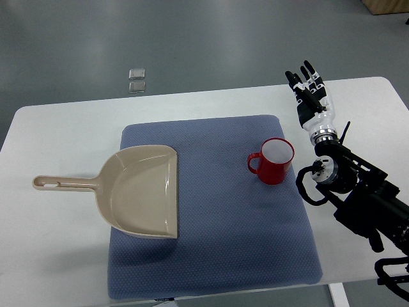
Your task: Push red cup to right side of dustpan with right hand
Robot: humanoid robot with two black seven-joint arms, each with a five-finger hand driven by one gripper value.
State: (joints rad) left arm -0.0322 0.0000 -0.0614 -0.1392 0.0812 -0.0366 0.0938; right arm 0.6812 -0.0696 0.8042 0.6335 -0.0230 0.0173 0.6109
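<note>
1. On the white table lies a blue mat, which takes up the middle of the work area.
2. A beige dustpan sits on the mat's left part. Its handle sticks out leftward past the mat's edge onto the bare table, and its open mouth faces right.
3. A red cup stands upright on the mat's right part. Its handle points left toward the dustpan, and its white inside shows from above. It is well apart from the dustpan, with bare mat between them, and already lies to the dustpan's right.
4. The right hand comes in from the right edge on a black arm. It hangs over the bare table beyond the mat's far right corner, near the cup but not touching it.
5. Its fingers are stretched out straight and close together, holding nothing. That flat shape looks suited to pushing with the side of the hand rather than gripping.
6. The left arm does not show anywhere.
7. Judging by where the cup stands, the push looks either finished or hardly needed. If more is wanted, the hand would have to come round the cup's left side first.
8. Two small clear squares lie on the grey floor beyond the table.
</note>
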